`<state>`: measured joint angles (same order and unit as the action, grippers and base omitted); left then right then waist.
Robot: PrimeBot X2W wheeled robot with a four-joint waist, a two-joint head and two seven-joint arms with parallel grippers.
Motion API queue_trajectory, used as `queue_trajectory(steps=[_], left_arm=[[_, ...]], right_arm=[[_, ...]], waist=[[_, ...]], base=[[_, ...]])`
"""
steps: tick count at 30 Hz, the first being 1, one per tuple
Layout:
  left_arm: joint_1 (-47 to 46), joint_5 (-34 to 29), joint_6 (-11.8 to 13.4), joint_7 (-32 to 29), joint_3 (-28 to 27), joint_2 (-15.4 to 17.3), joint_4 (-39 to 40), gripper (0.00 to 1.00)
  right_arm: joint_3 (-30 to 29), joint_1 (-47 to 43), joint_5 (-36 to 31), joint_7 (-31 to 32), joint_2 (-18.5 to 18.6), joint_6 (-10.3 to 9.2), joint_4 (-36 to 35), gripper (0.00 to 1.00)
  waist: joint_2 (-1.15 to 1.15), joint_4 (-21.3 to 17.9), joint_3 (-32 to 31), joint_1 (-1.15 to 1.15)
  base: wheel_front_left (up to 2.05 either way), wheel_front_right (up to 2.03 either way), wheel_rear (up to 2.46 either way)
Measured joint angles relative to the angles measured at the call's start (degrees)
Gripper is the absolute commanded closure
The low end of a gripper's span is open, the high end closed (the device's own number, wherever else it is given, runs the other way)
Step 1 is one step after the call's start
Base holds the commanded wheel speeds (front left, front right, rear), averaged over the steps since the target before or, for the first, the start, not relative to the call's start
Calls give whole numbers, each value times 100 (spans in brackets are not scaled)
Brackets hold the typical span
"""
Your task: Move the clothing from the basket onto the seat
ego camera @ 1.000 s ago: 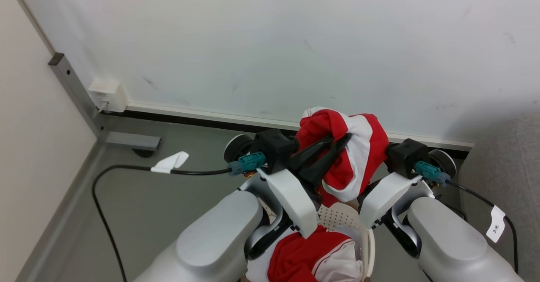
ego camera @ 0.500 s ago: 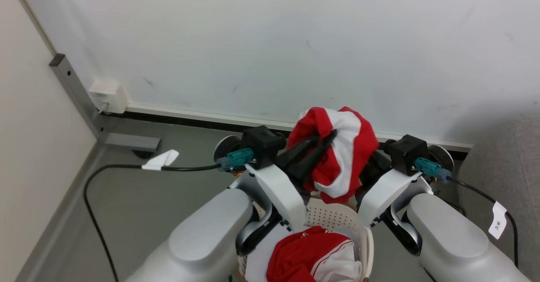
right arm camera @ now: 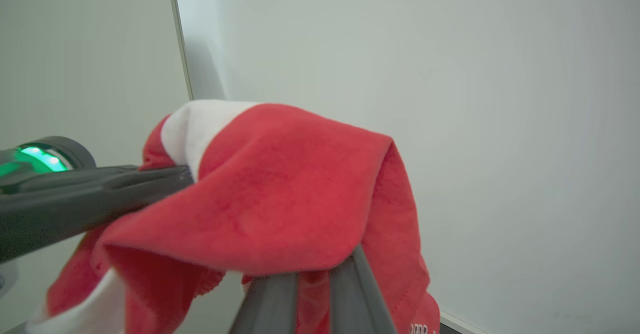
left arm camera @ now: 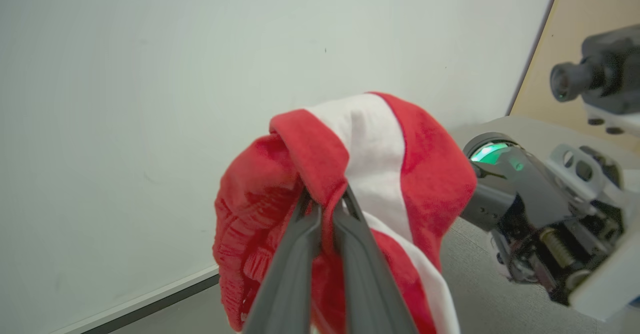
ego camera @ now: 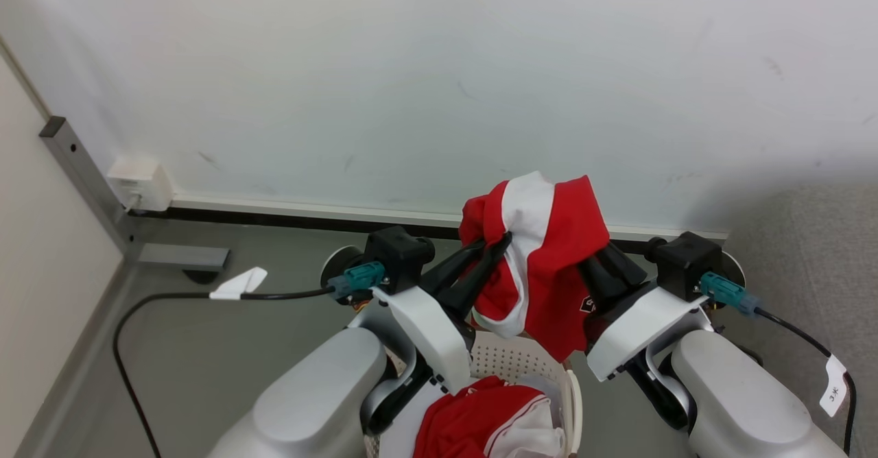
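A red garment with a white band, part of the clothing, hangs in the air in front of the wall, held between both grippers. My left gripper is shut on a fold at the garment's left side, and the pinch shows plainly in the left wrist view. My right gripper is shut on the garment's right side, its fingertips buried under the fabric. Below the arms stands the cream basket with another red and white garment inside. The grey seat is at the right edge.
A pale wall with a dark baseboard stands close ahead. At the left are a white socket box and a grey metal post. A black cable with a white tag trails over the grey floor.
My right gripper has closed on the garment's right side. The garment now spreads wider between the two grippers. The head camera has turned slightly right, so more of the seat shows.
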<state>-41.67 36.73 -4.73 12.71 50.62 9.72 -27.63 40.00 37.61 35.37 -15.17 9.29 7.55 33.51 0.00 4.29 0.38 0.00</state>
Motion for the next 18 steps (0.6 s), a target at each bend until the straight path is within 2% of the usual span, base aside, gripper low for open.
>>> queue_trajectory(steps=[1,2,3,18], left_arm=[[17,7,8,0,4,9,16,57],[37,10,23,0,0,23,35,15],[63,12,32,0,1,37,53,0],[349,25,255,102,-83,328,401,0]], right_arm=[[-33,-35,0,0,0,0,-53,100],[-75,-68,0,1,1,0,-96,100],[-131,-103,0,0,3,0,-153,100],[-838,-480,-400,0,264,0,-965,100]], waist=[[0,-24,-9,0],[0,-50,-18,0],[0,-77,-27,0],[0,-664,-94,-1]], base=[[0,0,0],[0,0,0],[0,0,0],[0,0,0]])
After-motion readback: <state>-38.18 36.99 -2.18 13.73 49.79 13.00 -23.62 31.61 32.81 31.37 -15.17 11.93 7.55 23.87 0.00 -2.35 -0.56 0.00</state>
